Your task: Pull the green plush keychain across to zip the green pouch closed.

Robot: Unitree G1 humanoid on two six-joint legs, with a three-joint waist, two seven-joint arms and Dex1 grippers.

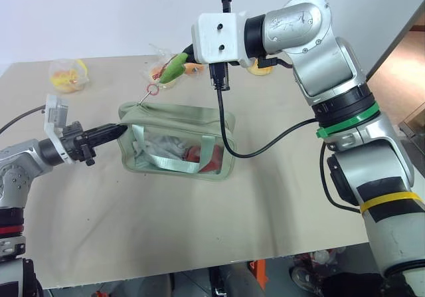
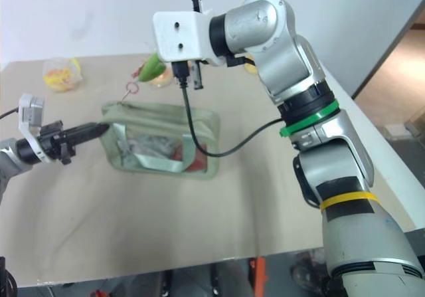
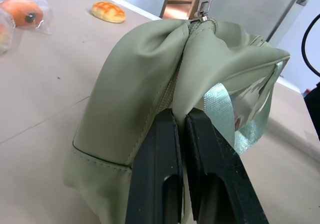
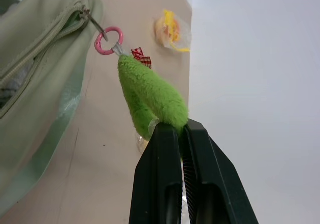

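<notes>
Left claw: my left gripper (image 3: pixel 182 121) is clamped narrow on the end of the green pouch (image 1: pixel 179 127), pinching fabric at the seam just below where the zipper track finishes.
Right claw: my right gripper (image 4: pixel 181 129) is closed on the fat end of the green plush keychain (image 4: pixel 150 96), held up off the table (image 1: pixel 199 224).
Pouch position: standing mid-table, clear window toward me, strap handles hanging down its side, something red inside.
Keychain linkage: a pink ring (image 4: pixel 108 39) joins the plush to the zipper pull (image 3: pixel 205 3), which sits at the end of the pouch I am pinching.
Zipper state: from the right wrist view the teeth beside the pull stand apart; I judge the track still open, but cannot see its whole length.
Step in hand: begin the draw, pulling the slider across toward the right end.
Technique: pull along the line of the zipper, not upward, so the slider does not cock in the track.
Counter-hold: keep the left pinch firm and still; it supplies the tension the pull works against.
Risk: plush slipping from my fingertips, or the pouch lifting.
Bystanders: wrapped buns (image 1: pixel 68 74) at the far edge, well apart.
</notes>
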